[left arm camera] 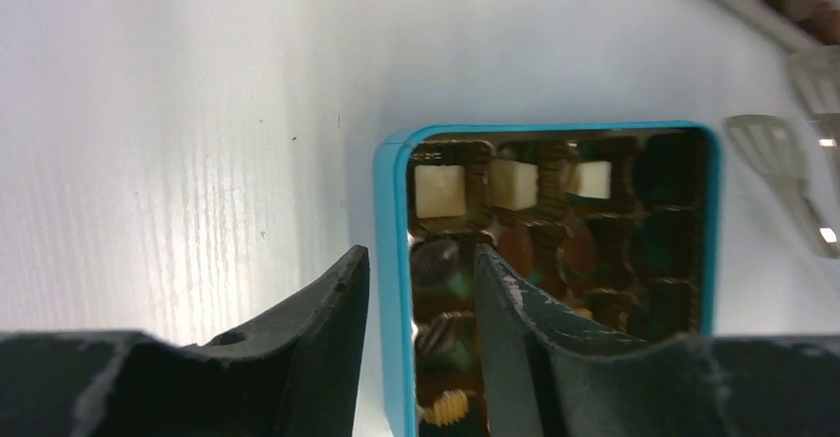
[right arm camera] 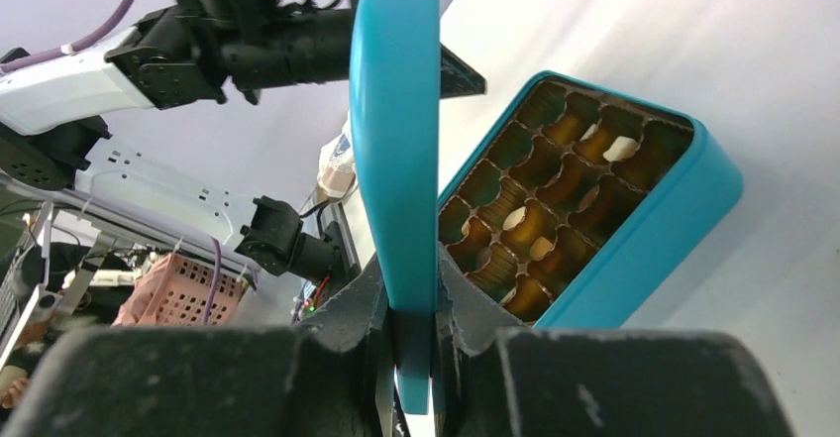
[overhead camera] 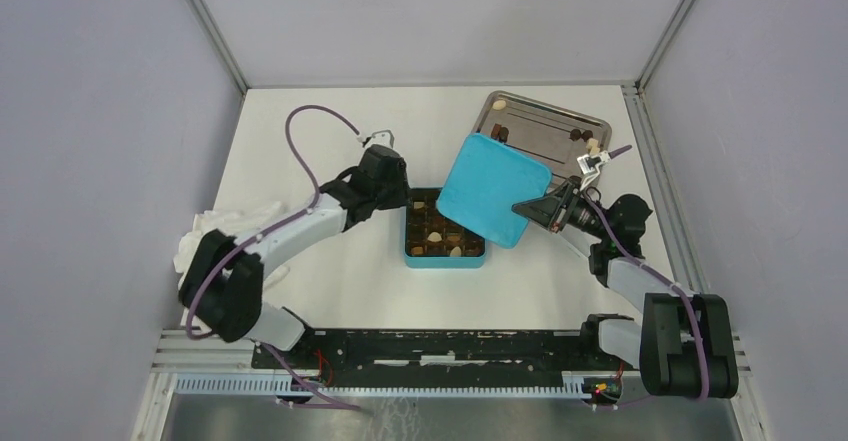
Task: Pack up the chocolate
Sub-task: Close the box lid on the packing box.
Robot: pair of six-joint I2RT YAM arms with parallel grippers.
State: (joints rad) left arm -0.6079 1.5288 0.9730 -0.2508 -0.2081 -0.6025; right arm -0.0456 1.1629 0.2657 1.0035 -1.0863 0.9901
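The teal box [overhead camera: 445, 260] sits open at the table's middle, its brown gridded insert holding several chocolates [overhead camera: 437, 235]. The left wrist view shows three cream square chocolates [left arm camera: 439, 189] in the far row and dark ones nearer. My left gripper [left arm camera: 421, 254] is open and hovers above the box's left wall [left arm camera: 391, 259]. My right gripper [right arm camera: 409, 278] is shut on the edge of the teal lid [right arm camera: 396, 110]. It holds the lid [overhead camera: 490, 186] tilted above the box's right side. A few chocolates [overhead camera: 578, 134] lie on the metal tray.
A metal tray [overhead camera: 545, 121] stands at the back right, behind the lid. Metal tweezers [overhead camera: 592, 161] lie at its near right corner, close to my right arm. A crumpled white cloth [overhead camera: 215, 231] lies at the left beside my left arm.
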